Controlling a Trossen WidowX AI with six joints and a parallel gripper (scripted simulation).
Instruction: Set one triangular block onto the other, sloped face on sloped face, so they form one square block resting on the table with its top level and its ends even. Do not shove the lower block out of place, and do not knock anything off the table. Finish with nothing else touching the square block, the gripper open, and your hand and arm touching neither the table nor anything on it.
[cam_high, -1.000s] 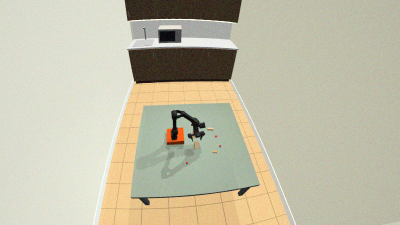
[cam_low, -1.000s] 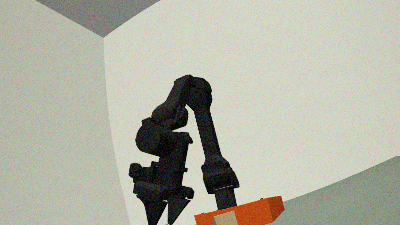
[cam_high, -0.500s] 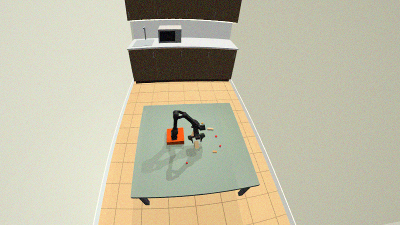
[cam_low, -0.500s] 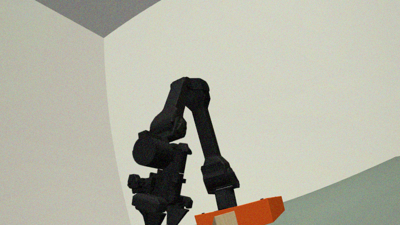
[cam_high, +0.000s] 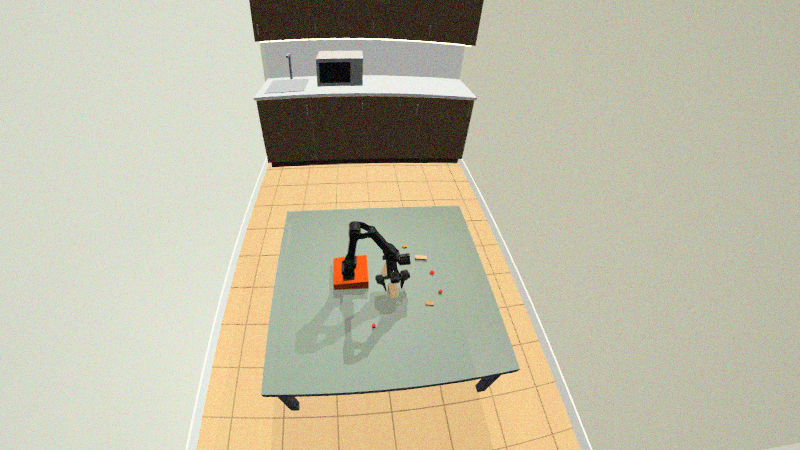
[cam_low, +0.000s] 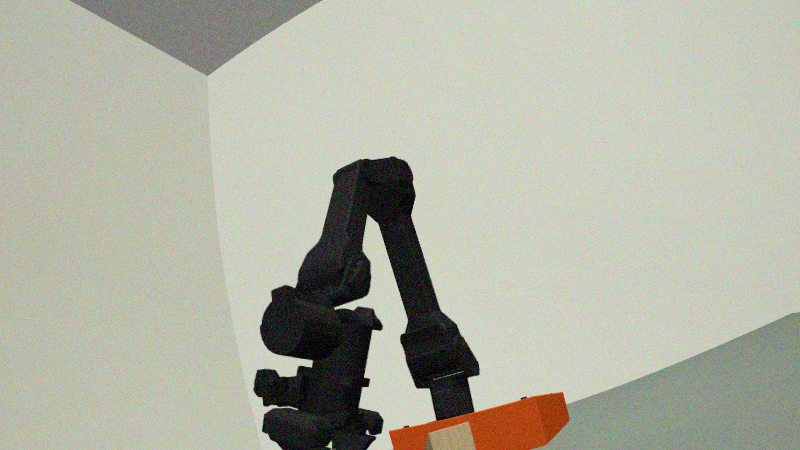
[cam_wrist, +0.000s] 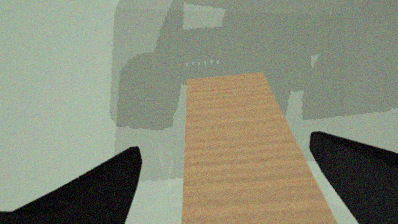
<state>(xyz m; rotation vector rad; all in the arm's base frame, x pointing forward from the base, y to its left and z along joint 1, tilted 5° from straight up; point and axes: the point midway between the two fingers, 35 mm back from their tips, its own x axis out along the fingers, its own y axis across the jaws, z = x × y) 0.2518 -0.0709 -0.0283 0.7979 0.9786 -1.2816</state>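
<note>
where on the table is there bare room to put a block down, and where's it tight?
Bare: the wide stretch between the arm's shadow and the near table edge, and the strip left of the orange base. Tight: right of the base, where the open claw straddles a wooden block, with small wood pieces and red bits scattered beyond.

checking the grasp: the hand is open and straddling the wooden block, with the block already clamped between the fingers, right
Not clamped. The wrist view shows the hand open, its fingers standing apart from the wooden block on either side, table showing in the gaps. It does straddle the block.
</note>
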